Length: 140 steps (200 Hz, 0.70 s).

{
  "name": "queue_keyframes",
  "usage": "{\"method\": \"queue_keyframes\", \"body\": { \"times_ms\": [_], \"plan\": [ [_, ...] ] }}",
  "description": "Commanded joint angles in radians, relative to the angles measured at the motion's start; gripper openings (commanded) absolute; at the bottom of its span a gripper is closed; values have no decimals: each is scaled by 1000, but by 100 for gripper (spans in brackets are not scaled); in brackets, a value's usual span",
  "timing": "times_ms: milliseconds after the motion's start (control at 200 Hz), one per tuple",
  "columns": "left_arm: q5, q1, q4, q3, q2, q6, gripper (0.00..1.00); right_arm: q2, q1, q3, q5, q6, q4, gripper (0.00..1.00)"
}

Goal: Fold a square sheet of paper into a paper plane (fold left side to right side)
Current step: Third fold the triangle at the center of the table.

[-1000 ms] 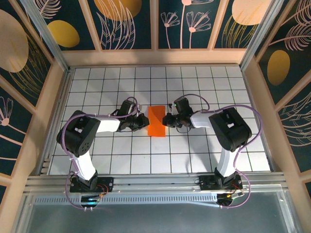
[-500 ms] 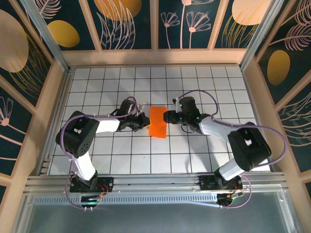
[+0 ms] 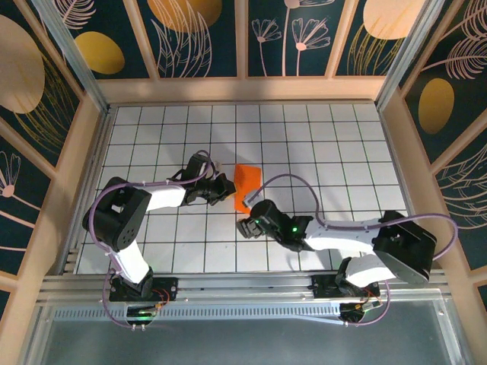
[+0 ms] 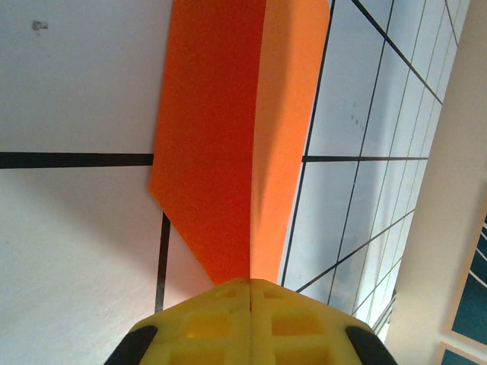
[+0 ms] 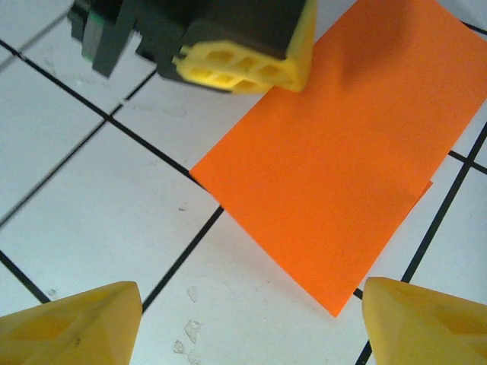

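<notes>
Top external view: the sheet of orange paper (image 3: pixel 248 181) sits near the middle of the white gridded table (image 3: pixel 342 137), folded into a narrow oblong that runs away from the arm bases. The left gripper (image 3: pixel 226 190) is at its left edge and the right gripper (image 3: pixel 243 226) hangs just off its near end, apart from it.

On the left wrist camera, the left gripper (image 4: pixel 249 295) has its yellow fingers (image 4: pixel 205 323) pressed tight together, with the sheet of orange paper (image 4: pixel 221 129) pinched between them. A straight line runs down the sheet from the fingers, one side darker and the other paler. I cannot tell whether it lies fully flat.

On the right wrist camera, the right gripper (image 5: pixel 251 304) stands wide apart with nothing between its fingertips (image 5: pixel 84 319) but bare tile. The sheet of orange paper (image 5: pixel 342 175) lies just ahead of it. At one corner the layers do not quite meet. The left gripper (image 5: pixel 242 67) is at the sheet's far edge.
</notes>
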Motion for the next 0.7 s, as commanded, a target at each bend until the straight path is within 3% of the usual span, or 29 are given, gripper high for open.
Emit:
{"method": "queue_keyframes", "body": {
  "times_ms": [0,240,385,560,696],
  "plan": [
    [5,-6,-18,-12,-28,-20,0,72,40,24,175,-64,17,78],
    [-4,-6,-16,-31,-30,-27,0,212,40,115,215,-169,81,81],
    [-3,-7,-8,-43,-29,-36,0,261,19,148,197,-203,119,75],
    [1,-9,-6,-43,-29,-37,0,279,-6,160,177,-213,138,63],
    [-3,-9,-6,-45,-30,-37,0,271,-15,154,142,-215,136,46]
  ]
}}
